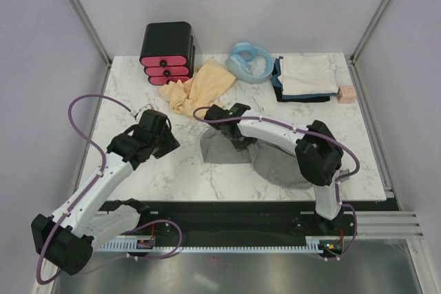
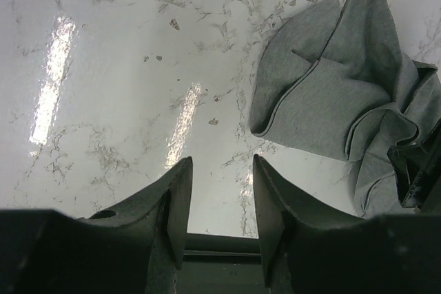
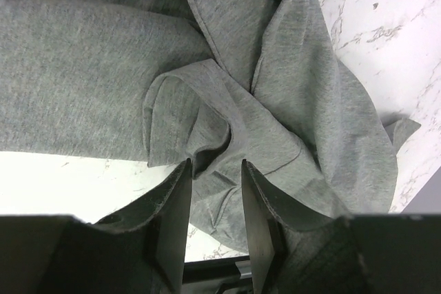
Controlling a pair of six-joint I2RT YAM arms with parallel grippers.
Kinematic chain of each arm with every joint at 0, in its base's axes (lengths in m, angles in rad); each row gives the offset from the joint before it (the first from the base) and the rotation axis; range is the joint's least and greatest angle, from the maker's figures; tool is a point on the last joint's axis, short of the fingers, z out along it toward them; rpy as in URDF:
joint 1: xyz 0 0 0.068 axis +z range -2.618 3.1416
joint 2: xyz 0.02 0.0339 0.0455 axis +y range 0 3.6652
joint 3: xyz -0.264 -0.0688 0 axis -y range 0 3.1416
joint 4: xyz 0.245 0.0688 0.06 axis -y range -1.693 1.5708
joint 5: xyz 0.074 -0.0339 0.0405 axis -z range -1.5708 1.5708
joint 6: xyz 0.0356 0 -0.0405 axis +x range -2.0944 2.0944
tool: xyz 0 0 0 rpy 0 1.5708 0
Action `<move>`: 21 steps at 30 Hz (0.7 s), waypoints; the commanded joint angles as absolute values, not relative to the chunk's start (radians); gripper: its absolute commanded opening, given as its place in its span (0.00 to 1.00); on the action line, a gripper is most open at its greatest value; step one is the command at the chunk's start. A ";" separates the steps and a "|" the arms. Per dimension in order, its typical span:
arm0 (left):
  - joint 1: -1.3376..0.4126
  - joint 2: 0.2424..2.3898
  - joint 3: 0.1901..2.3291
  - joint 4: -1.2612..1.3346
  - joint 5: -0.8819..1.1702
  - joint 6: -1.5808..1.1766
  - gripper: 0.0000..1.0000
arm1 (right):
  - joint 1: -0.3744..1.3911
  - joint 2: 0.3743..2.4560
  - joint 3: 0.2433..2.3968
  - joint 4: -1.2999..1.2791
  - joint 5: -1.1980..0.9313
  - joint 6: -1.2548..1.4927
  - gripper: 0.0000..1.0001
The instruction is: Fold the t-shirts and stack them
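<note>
Grey t-shirt [image 3: 103,67]: soft heathered knit cloth, matt, creased. Table [image 2: 117,53]: white marble-look top, smooth, glossy. Left gripper fingers [image 2: 176,201]: black plastic, matt.

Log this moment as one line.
left claw: open, above table | right claw: open, over crumpled grey t-shirt | folding: not yet done

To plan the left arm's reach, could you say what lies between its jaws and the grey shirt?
Only bare marble table, as the left wrist view shows.
</note>
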State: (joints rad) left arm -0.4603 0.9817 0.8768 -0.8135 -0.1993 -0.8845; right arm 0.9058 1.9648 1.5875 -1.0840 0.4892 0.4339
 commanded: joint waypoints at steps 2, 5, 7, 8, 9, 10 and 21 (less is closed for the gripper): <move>-0.460 0.983 0.879 -0.798 -0.196 -0.848 0.47 | 0.908 1.997 1.605 -1.081 0.486 0.449 0.43; -0.460 0.982 0.882 -0.799 -0.196 -0.845 0.47 | 0.905 2.000 1.605 -1.074 0.483 0.448 0.49; -0.460 0.982 0.885 -0.798 -0.198 -0.844 0.47 | 0.900 2.002 1.603 -1.069 0.483 0.443 0.53; -0.460 0.982 0.884 -0.799 -0.199 -0.844 0.47 | 0.896 2.005 1.605 -1.068 0.483 0.442 0.53; -0.460 0.982 0.884 -0.799 -0.199 -0.844 0.48 | 0.894 2.005 1.606 -1.065 0.483 0.442 0.53; -0.460 0.982 0.882 -0.799 -0.199 -0.844 0.47 | 0.893 2.006 1.605 -1.059 0.483 0.439 0.53; -0.460 0.970 0.874 -0.801 -0.206 -0.844 0.47 | 0.870 2.014 1.583 -1.034 0.469 0.420 0.41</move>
State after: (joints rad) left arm -0.4603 0.9821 0.8768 -0.8135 -0.1997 -0.8841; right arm 0.8730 2.0064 1.5871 -1.0492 0.4667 0.4255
